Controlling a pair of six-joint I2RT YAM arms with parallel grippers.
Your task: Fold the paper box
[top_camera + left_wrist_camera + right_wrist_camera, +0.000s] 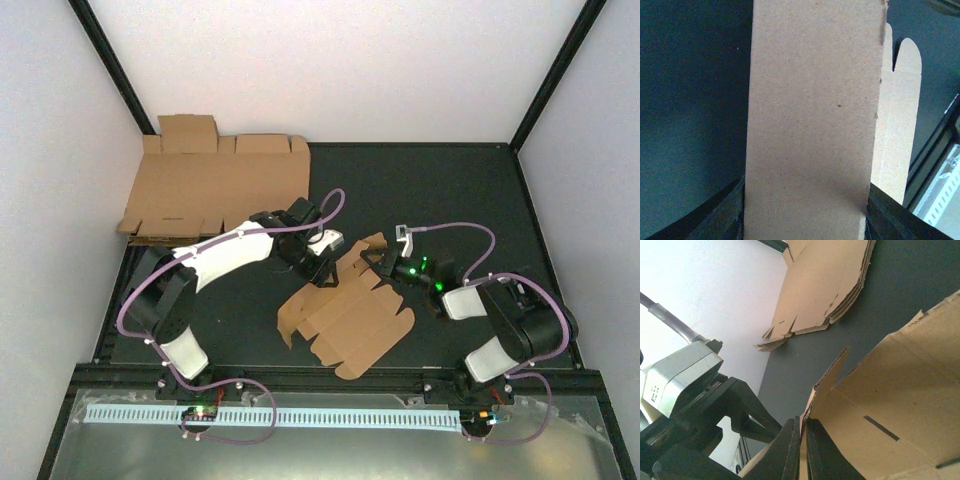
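Near the middle of the black table [470,200], between the two arms, lay the paper box [350,318]: a plain brown die-cut piece, mostly flat, with its far edge lifted off the surface. You could trace rounded tabs along its near-right edge, straight creases dividing it into panels and, in the right wrist view, narrow dark slots cut through one panel. Its surface was matte and finely speckled, and its cut edges showed a fine corrugated core. Your left gripper [320,270] met the far-left edge of the box. In its wrist view the fingers [722,220] stood spread on either side of a tall rectangular panel, right at its two long edges, though you could not tell whether they pressed it. Your right gripper [803,432] held its dark fingers pressed together on the thin edge of a raised flap at the far-right corner of the box. Against the far-left wall lay a stack of larger flat cardboard sheets [215,185], the same brown, with slightly ragged edges.
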